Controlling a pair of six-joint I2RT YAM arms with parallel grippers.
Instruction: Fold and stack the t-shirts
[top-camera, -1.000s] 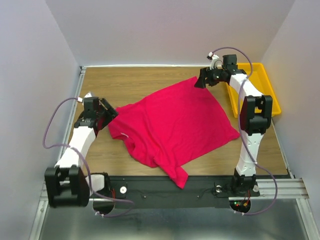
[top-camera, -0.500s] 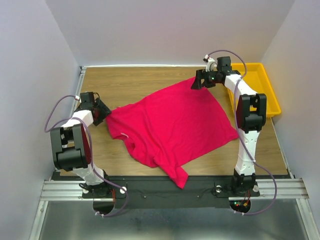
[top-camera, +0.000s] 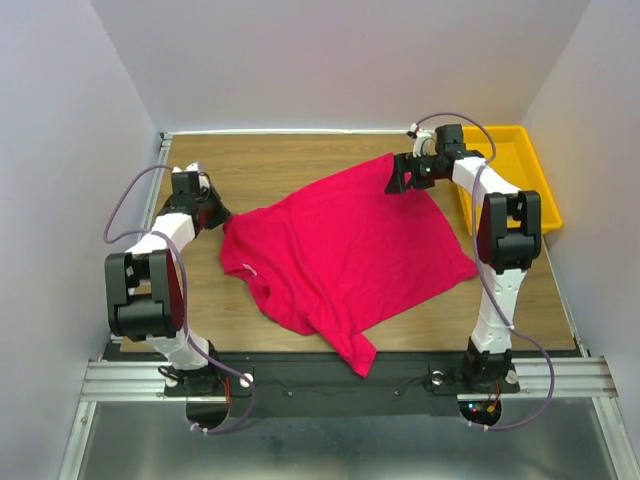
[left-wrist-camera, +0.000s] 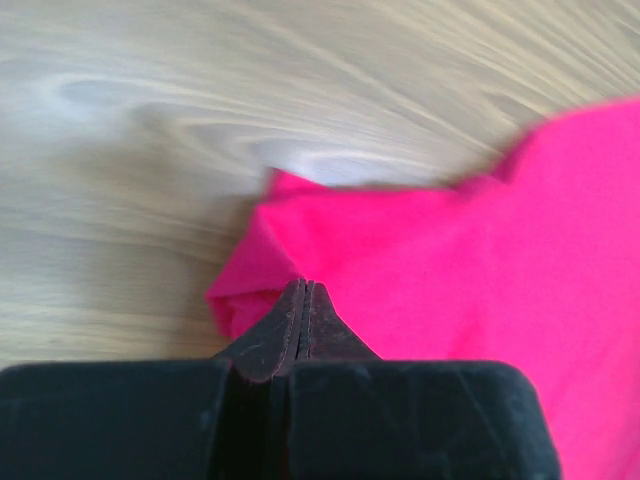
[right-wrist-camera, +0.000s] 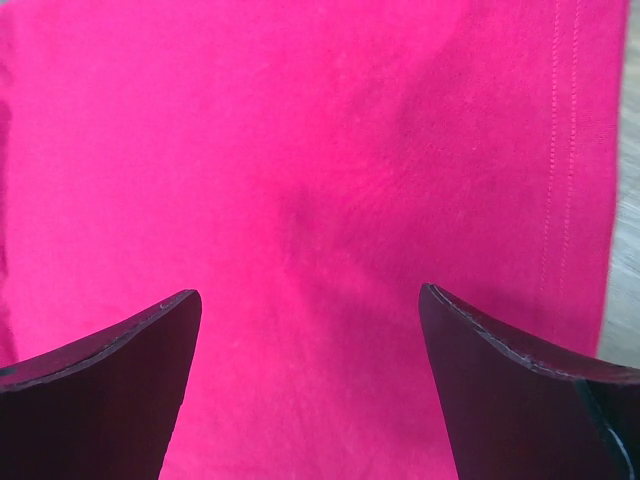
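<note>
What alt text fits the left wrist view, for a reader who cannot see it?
The left gripper, jaws shut, meets a corner of a pink t-shirt lying on a wooden table. Whether it pinches any cloth is unclear.

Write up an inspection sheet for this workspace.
Surface: wooden tabletop.
Job's things: one t-shirt, spread unfolded and creased, its near part lapping the front edge.
Clutter: yellow tray at far right, apart from the shirt.
Grippers: left gripper shut at the shirt's left edge, grip on cloth unclear; right gripper open over its far corner.
Cables: purple cable looping off each wrist.
Surroundings: white walls on three sides.
</note>
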